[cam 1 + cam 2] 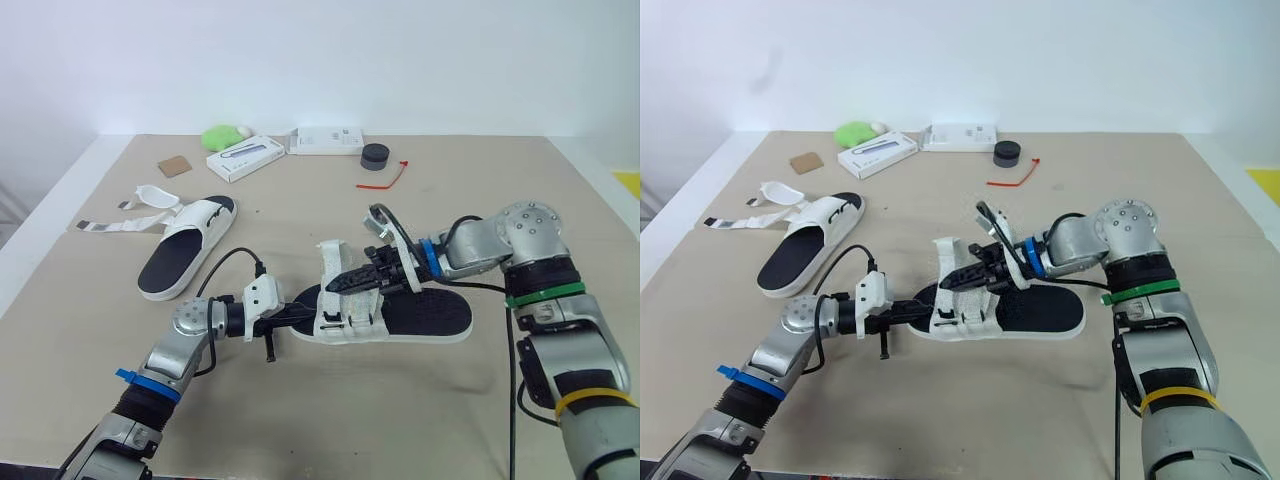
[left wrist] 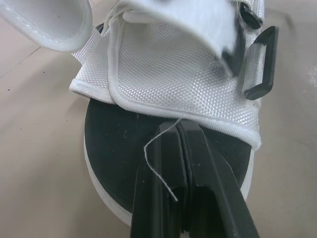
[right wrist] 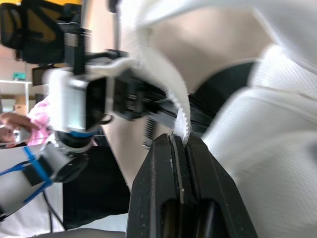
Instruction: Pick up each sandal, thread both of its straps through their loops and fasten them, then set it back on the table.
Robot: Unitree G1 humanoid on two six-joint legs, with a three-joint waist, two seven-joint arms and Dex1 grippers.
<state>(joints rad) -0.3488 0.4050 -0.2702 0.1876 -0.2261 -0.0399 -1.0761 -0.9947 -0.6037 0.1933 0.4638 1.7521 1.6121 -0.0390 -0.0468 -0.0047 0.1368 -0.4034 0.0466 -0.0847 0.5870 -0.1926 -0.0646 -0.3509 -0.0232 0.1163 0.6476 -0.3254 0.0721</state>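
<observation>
Currently we hold first sandal | right gripper clamps its strap | left gripper closed at its toe | second sandal beside it unfastened

Tan table is noted under both grippers. Well beyond the right gripper, toward the far edge, a black round puck is seen, with a red tie laid just beside it on the gripper's side. A flat white box is set farther out. Well beyond the left gripper, a white carton, a green lump and a brown card square are recorded. A person's hand is glimpsed in the right wrist view.
</observation>
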